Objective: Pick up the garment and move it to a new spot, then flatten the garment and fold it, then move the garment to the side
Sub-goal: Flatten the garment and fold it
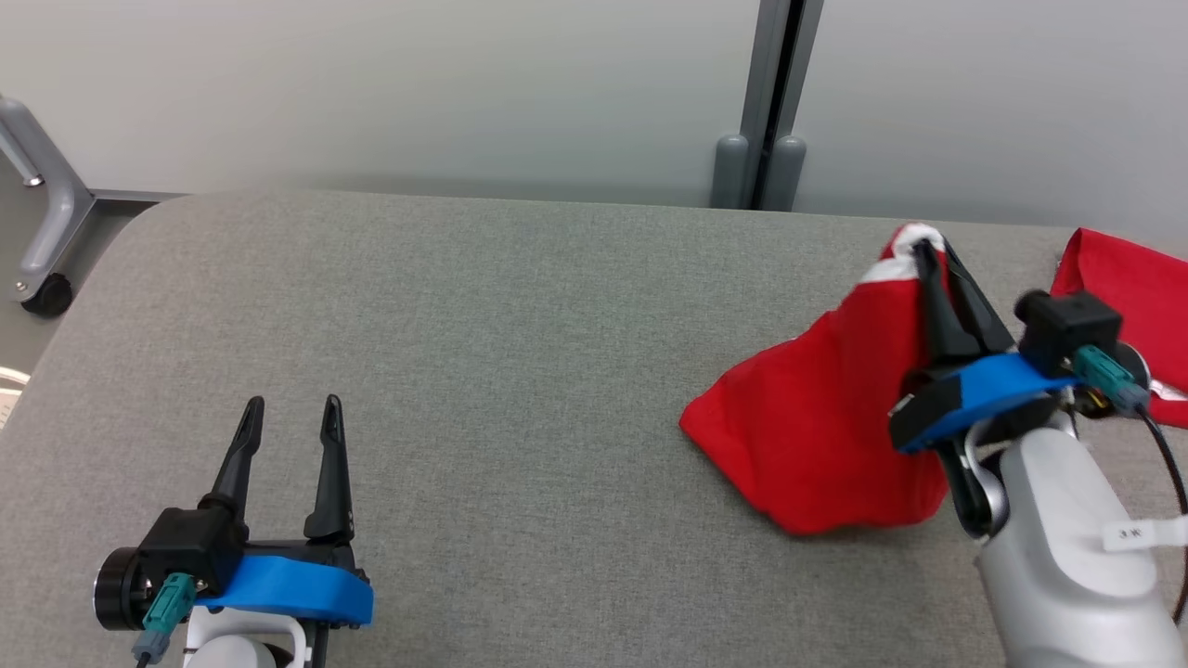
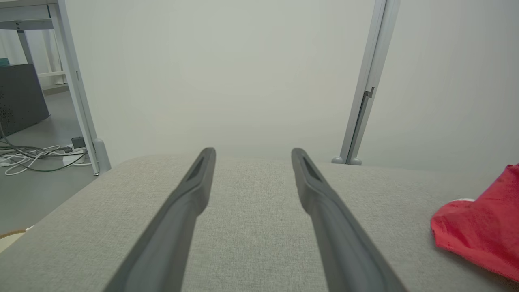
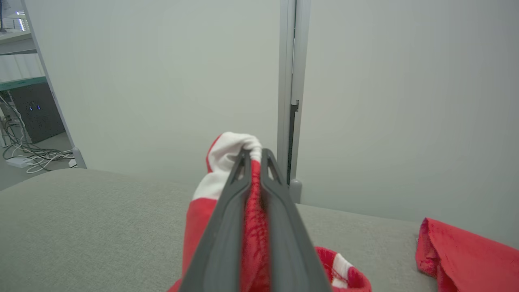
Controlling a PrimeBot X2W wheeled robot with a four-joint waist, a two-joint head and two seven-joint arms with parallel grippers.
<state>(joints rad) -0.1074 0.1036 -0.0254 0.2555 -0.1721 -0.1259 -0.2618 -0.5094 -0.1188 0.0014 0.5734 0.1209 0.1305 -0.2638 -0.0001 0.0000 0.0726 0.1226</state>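
The garment (image 1: 817,436) was bright red cloth with a white band at its top edge, and it stood at the right side of the grey fabric-covered table (image 1: 520,353). Your right gripper (image 1: 928,250) had it pinched by that white-trimmed edge, fingers closed tight with a fold of red showing between them in the right wrist view (image 3: 254,152). From that high point the cloth (image 3: 227,158) hung down like a tent, and its lower hem spread out and rested on the table.

Just to the right, another stretch of red cloth (image 1: 1128,278) lay flat near the table's far edge (you could not tell from these views whether it joined the lifted part).

Your left gripper (image 1: 292,404) sat well apart at the near left, raised above the bare table, fingers spread wide and holding nothing. From its wrist view (image 2: 253,152) the garment (image 2: 482,227) showed far off to the right.

Behind the table stood a pale partition with a grey post (image 1: 775,93).
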